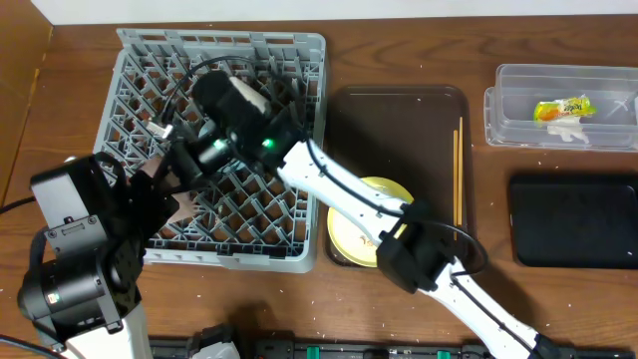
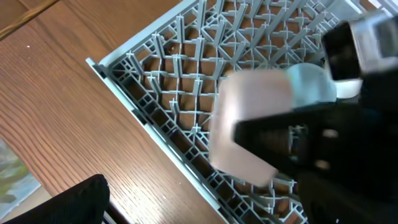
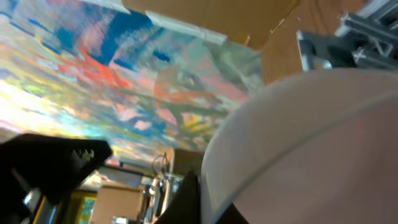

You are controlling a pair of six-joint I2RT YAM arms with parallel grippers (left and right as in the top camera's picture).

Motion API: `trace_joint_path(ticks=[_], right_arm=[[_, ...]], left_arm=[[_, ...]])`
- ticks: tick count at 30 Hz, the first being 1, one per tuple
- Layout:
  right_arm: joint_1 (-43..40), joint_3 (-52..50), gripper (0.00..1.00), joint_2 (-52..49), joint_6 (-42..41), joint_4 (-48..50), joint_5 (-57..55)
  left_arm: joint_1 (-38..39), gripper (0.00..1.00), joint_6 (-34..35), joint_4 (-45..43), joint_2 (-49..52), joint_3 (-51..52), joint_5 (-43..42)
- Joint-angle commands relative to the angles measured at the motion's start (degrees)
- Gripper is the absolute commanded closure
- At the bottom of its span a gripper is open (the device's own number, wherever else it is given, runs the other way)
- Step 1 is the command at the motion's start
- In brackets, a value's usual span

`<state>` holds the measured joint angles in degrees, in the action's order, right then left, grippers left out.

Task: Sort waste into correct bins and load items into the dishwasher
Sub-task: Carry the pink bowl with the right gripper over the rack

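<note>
The grey dish rack [image 1: 214,150] stands at the back left. My right gripper [image 1: 171,162] reaches over its left part and is shut on the pinkish-white cup [image 2: 249,124], held tilted just above the lattice [image 2: 180,81]. The cup fills the right wrist view [image 3: 311,143], with one finger [image 3: 193,199] against its wall. My left gripper [image 1: 150,204] is open and empty at the rack's front left edge; one of its fingers [image 2: 74,199] shows. The pale yellow plate [image 1: 351,237] and the chopsticks [image 1: 459,170] lie on the brown tray [image 1: 399,110].
The clear container [image 1: 518,85] at the back right holds the yellow-orange wrapper [image 1: 563,108] and a white wrapper piece [image 1: 570,128]. The black bin [image 1: 573,219] lies in front of it. White specks dot the table [image 1: 543,160]. My right arm [image 1: 339,189] crosses the tray.
</note>
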<state>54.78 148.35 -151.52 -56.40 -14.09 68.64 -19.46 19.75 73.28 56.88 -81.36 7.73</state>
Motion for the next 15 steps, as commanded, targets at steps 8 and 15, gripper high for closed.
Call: trace_joint_path(ticks=[8, 15], right_arm=[[1.07, 0.35, 0.99, -2.78, -5.62, 2.75, -5.38], [0.9, 0.35, 0.99, -7.78, -5.31, 6.6, -5.38]], left_arm=[[-0.24, 0.02, 0.72, 0.09, 0.07, -0.61, 0.66], [-0.24, 0.02, 0.72, 0.09, 0.07, -0.61, 0.66]])
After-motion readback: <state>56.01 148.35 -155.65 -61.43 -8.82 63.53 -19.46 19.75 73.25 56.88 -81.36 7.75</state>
